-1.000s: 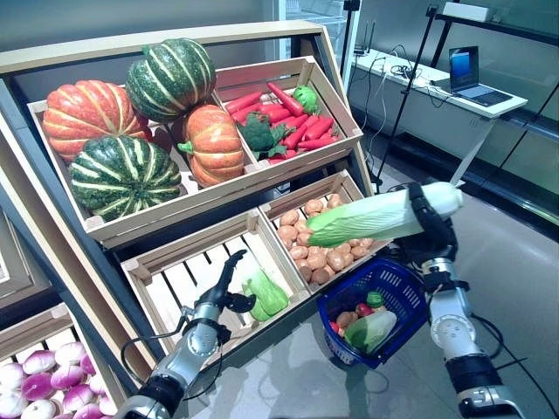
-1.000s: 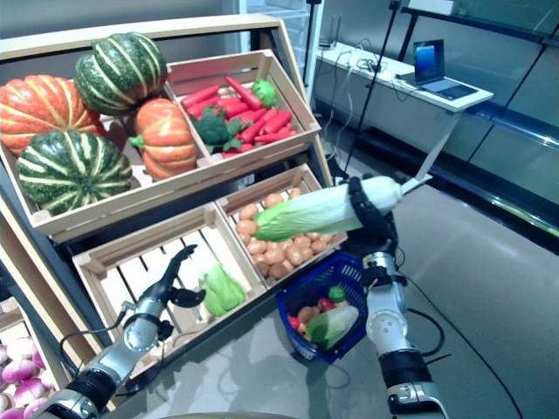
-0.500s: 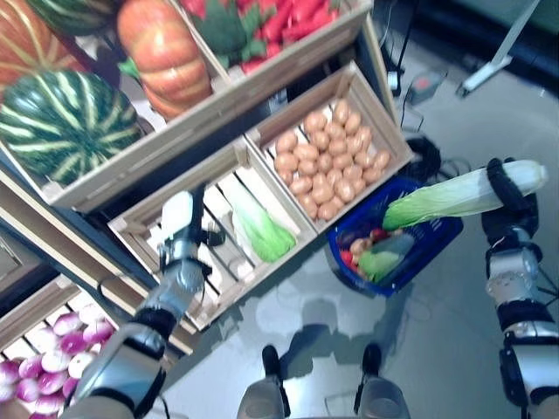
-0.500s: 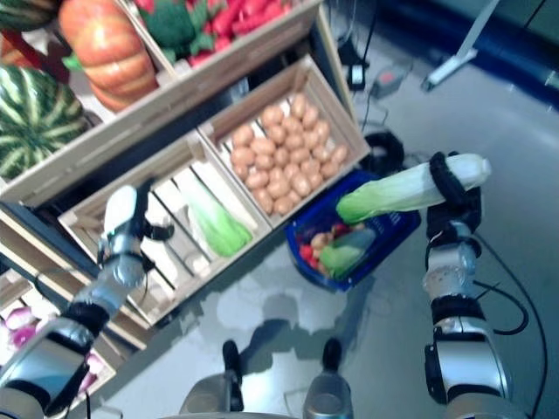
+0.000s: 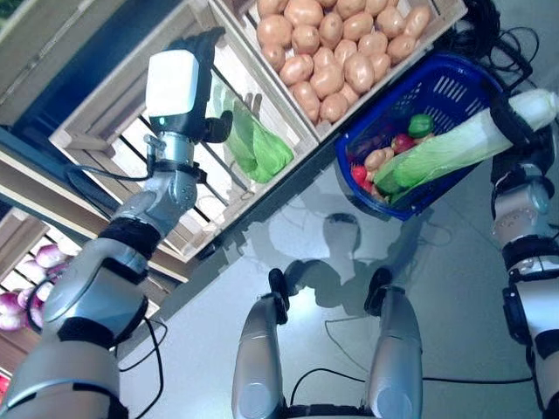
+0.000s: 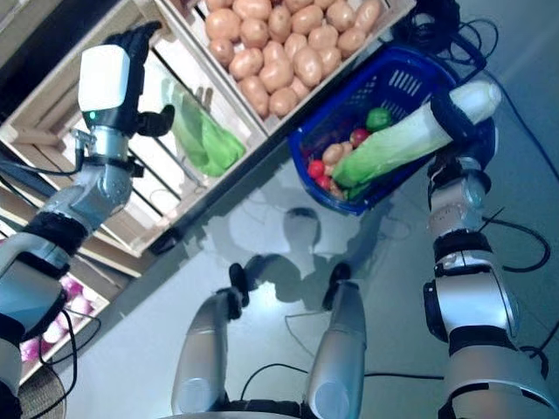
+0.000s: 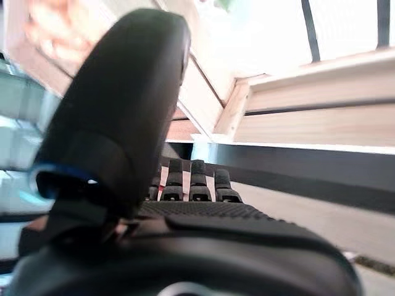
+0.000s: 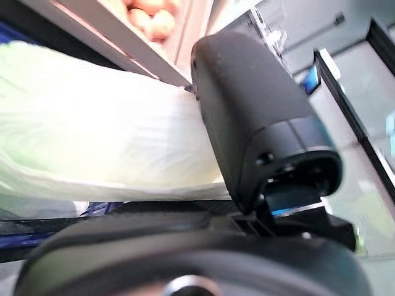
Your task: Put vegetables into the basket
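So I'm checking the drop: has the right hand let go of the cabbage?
No, the right hand is curled round the cabbage, whose leafy end hangs over the basket.

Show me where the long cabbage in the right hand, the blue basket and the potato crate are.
long cabbage (image 5: 441,153), left eye view, middle of its leafy length.
blue basket (image 5: 454,87), left eye view, slotted wall.
potato crate (image 6: 266,125), right eye view, front wooden rim.

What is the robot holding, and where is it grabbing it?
The right hand holds a long napa cabbage near its white stem end. The left hand holds nothing.
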Robot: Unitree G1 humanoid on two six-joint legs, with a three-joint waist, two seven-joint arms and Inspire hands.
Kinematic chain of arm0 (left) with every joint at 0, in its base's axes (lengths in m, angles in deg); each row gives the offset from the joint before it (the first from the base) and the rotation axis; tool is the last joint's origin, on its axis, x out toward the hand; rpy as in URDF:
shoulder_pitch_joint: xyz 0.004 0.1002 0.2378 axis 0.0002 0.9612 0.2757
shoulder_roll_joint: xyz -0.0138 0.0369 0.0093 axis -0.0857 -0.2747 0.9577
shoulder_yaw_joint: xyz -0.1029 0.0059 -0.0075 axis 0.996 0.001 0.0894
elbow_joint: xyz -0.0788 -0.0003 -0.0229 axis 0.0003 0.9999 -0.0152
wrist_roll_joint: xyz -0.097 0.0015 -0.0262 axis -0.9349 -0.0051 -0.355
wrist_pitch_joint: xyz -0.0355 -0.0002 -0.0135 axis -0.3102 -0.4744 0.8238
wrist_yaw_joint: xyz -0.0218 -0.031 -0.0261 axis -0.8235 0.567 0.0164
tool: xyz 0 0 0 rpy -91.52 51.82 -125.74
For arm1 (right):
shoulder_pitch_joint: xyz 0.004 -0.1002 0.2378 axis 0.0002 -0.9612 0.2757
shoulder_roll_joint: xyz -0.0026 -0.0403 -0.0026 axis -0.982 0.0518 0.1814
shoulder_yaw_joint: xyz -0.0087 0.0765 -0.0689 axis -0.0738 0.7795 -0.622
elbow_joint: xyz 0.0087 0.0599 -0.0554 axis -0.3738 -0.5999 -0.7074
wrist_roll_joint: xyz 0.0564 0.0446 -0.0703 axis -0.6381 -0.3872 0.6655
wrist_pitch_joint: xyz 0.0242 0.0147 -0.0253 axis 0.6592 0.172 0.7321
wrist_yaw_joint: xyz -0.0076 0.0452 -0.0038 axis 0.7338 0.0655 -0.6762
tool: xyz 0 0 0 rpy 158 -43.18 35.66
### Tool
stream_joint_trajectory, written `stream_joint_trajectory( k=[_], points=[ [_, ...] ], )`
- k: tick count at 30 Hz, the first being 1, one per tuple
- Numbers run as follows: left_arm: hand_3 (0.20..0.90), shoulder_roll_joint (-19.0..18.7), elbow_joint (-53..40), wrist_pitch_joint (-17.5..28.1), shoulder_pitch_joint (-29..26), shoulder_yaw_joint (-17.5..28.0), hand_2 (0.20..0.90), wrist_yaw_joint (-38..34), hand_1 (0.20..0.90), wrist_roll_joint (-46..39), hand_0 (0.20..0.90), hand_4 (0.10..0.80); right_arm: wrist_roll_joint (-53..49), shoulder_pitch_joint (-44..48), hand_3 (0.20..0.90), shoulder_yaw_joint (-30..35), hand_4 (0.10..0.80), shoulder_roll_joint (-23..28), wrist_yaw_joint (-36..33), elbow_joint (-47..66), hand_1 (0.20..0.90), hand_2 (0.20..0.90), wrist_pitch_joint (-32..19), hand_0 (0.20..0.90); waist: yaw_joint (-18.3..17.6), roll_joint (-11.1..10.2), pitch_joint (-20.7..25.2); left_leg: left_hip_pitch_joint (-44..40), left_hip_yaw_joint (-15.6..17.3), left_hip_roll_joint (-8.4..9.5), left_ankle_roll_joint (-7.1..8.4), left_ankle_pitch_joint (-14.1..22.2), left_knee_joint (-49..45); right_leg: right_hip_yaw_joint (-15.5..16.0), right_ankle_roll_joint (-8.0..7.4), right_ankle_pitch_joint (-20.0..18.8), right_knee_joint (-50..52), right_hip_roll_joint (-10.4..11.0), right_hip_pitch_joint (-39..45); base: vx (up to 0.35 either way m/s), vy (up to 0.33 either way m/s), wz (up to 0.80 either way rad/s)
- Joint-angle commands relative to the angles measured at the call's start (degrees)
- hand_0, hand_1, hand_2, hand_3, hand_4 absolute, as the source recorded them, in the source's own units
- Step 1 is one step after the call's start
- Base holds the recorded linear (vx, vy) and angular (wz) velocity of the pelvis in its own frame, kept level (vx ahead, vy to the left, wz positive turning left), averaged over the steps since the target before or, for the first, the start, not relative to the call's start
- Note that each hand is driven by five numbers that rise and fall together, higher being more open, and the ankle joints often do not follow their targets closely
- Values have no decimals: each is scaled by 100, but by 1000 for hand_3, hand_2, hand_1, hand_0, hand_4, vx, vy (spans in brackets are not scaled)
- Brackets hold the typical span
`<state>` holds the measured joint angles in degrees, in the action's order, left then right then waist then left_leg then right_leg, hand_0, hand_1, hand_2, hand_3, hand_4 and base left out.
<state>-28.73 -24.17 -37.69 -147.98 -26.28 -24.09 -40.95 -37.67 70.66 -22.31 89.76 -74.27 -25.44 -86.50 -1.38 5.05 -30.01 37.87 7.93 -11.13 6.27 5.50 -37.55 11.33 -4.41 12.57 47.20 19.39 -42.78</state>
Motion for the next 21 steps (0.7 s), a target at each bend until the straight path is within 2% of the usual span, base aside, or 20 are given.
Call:
stream_joint_trajectory(
  k=[1,7,8,9,14,17,18,21],
  points=[
    [900,-653,-367,-301,-1029,55,900,-593,900,334,900,800,100,781,300,-232,400,684,93,197,300,300,-369,300,-40,-21,23,161,-23,-228,166,614,-428,-242,7,240,275,-55,61,-3,54,6],
    [900,-950,-383,-783,-1575,-556,900,-467,900,527,900,800,114,1308,300,-631,400,822,50,48,300,300,-342,300,-1,72,22,752,-130,-231,132,777,-910,-388,-29,310,707,-12,-551,-5,19,1],
    [900,-1009,-372,-856,-1635,-632,900,-460,900,558,900,800,168,1394,799,-683,733,831,-28,46,799,799,-331,799,5,80,22,801,-140,-229,136,800,-964,-407,-39,315,742,-19,-600,0,0,0],
    [900,-1063,-340,-888,-1696,-699,900,-459,900,552,900,800,222,1481,900,-741,800,846,-107,16,900,900,-291,900,13,89,22,831,-143,-237,142,813,-1000,-415,-51,316,765,-16,-627,26,38,3],
    [900,-1244,-229,-1098,-1784,-843,900,-466,900,538,900,800,426,1691,900,-939,800,811,-528,3,900,900,-353,900,54,118,22,900,-151,-264,148,852,-1087,-467,-70,316,827,-16,-719,36,34,0],
    [900,-1313,-97,-1082,-1744,-876,900,-329,900,579,900,800,797,1751,900,-1012,800,805,-1084,-42,900,900,-247,900,75,135,22,869,-157,-283,167,859,-1106,-502,-74,322,835,-17,-687,52,42,2],
    [900,-1340,-53,-1098,-1724,-900,900,-254,900,629,900,800,866,1771,900,-1040,800,813,-1260,-74,900,900,-37,900,80,145,22,844,-157,-292,170,862,-1101,-524,-71,329,835,-22,-673,47,51,1],
    [900,-1404,9,-1192,-1663,-901,900,-97,900,654,900,800,888,1837,900,-1132,800,830,-1049,-153,900,900,112,900,103,161,22,796,-152,-297,176,848,-1055,-541,-63,329,794,-29,-627,39,48,0]
  ],
)
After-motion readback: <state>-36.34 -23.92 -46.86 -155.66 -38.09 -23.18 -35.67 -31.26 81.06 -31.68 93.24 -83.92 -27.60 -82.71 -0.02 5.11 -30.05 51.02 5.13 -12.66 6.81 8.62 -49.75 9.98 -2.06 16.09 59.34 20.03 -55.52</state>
